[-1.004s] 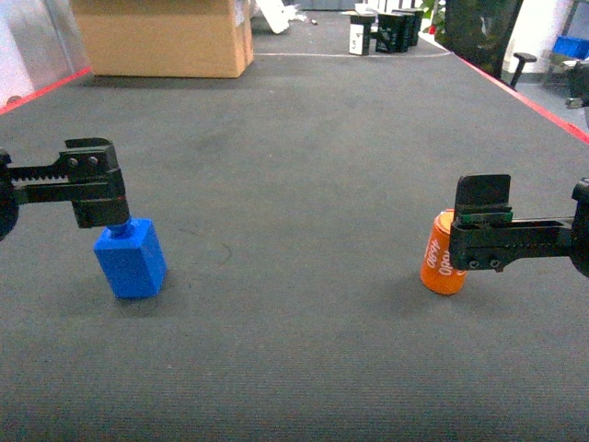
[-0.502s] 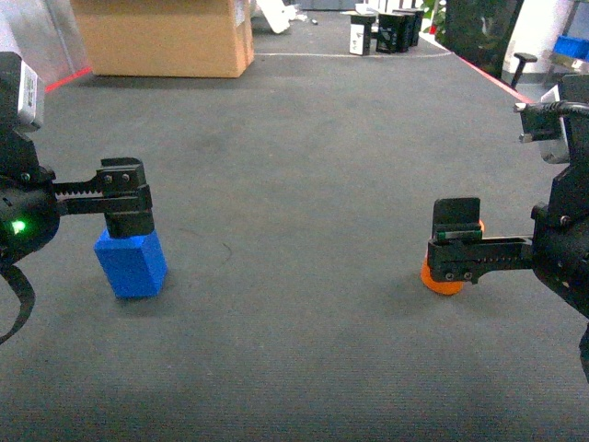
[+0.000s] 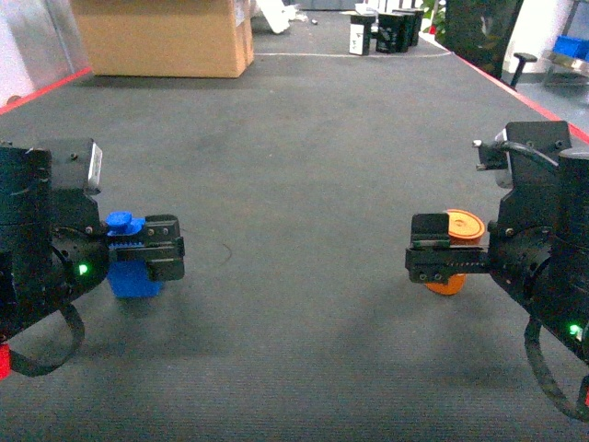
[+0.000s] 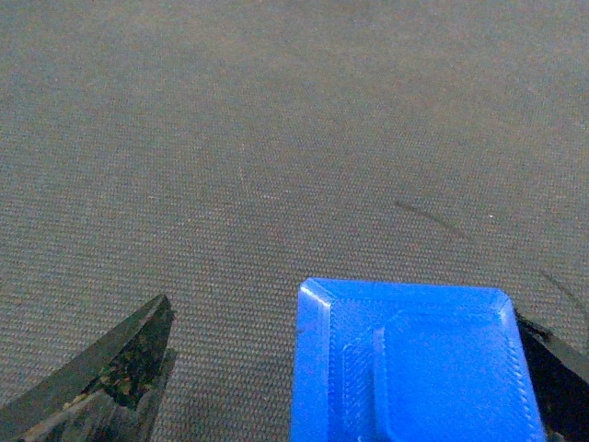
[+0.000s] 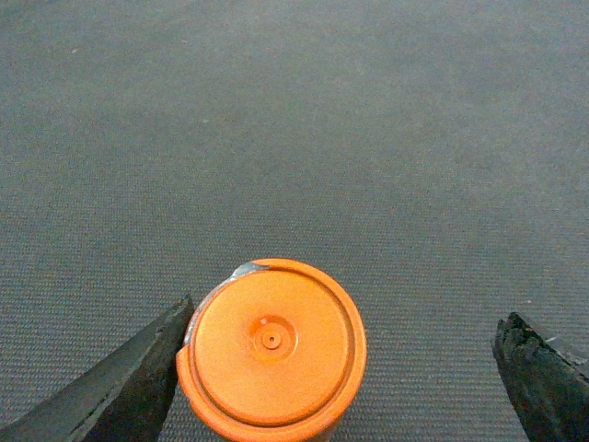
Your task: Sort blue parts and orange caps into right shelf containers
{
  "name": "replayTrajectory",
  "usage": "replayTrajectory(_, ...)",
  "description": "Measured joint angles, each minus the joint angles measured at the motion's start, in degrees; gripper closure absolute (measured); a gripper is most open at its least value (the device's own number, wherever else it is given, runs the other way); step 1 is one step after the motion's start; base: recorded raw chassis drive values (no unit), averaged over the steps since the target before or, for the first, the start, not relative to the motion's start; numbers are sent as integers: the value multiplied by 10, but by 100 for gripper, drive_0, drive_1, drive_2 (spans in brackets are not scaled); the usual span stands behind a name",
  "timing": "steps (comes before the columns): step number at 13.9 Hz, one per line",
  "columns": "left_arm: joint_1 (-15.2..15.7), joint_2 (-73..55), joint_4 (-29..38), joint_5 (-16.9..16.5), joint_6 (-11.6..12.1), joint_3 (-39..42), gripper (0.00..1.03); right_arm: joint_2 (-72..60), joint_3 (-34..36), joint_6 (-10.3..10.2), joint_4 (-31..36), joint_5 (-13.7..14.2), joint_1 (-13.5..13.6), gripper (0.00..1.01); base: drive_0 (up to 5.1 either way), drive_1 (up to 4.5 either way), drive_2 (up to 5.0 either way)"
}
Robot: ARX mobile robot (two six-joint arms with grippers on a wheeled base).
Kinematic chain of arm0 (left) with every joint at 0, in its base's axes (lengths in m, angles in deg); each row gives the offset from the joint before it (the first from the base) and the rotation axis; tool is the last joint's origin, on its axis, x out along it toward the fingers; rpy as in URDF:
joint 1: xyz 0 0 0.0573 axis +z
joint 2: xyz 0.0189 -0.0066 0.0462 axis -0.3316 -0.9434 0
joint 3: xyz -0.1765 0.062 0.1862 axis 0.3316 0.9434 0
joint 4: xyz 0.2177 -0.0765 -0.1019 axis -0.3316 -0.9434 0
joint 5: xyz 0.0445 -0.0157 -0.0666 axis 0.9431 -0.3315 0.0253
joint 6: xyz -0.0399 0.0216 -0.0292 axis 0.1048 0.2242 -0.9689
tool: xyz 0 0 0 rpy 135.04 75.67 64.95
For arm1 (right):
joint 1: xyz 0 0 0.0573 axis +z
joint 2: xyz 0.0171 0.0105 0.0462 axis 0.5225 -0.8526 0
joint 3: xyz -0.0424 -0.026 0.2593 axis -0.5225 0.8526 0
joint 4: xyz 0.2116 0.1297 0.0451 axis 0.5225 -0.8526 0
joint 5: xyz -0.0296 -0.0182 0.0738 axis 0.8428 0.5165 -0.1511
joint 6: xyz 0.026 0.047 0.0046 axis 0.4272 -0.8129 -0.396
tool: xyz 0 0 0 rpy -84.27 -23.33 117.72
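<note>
A blue part [image 3: 129,276], a blocky piece with a round knob on top, stands on the dark carpet at the left. My left gripper [image 3: 138,253] straddles it. In the left wrist view the blue part [image 4: 414,368] sits against the right finger [image 4: 557,368], with a gap to the left finger [image 4: 120,368], so the left gripper [image 4: 342,309] is open. An orange cap [image 3: 456,276] stands at the right inside my right gripper [image 3: 456,253]. The right wrist view shows the orange cap [image 5: 271,350] against the left finger [image 5: 129,387] and far from the right finger [image 5: 543,378]. The right gripper [image 5: 348,311] is open.
A large cardboard box [image 3: 161,37] stands at the far left. Black and white boxes [image 3: 386,32] sit at the far middle. A blue container [image 3: 571,46] shows at the far right edge, beyond a red floor line [image 3: 525,92]. A black chair [image 3: 479,32] is near it.
Both arms have come down and tipped their wrists over the objects. The blue part and orange cap still stand upright, now between open fingers.
</note>
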Motion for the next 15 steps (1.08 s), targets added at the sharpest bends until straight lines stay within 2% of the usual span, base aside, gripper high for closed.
replayTrajectory(3,0,-18,-24,2,-2,-18,5,-37,-29,-18,-7,-6,1,3,0,0,0)
replayTrajectory(4,0,-18,-33,4,-4,-20,5,-37,-35,-26,-18,-5,1,11,0,0,0)
replayTrajectory(5,-1,-18,-38,7,-4,-20,9,-37,-36,-29,-30,-6,2,22,0,0,0)
replayTrajectory(8,-2,-18,-49,7,-7,-22,36,-37,-37,-35,-47,-9,13,50,0,0,0)
replayTrajectory(9,-2,-18,-49,7,-8,-23,43,-36,-37,-35,-48,-6,14,55,0,0,0)
replayTrajectory(11,-3,-18,-48,8,-14,-23,59,-29,-33,-37,-45,-8,16,57,0,0,0)
replayTrajectory(15,-5,101,23,41,-9,56,61,125,81,-33,-6,-3,3,57,0,0,0)
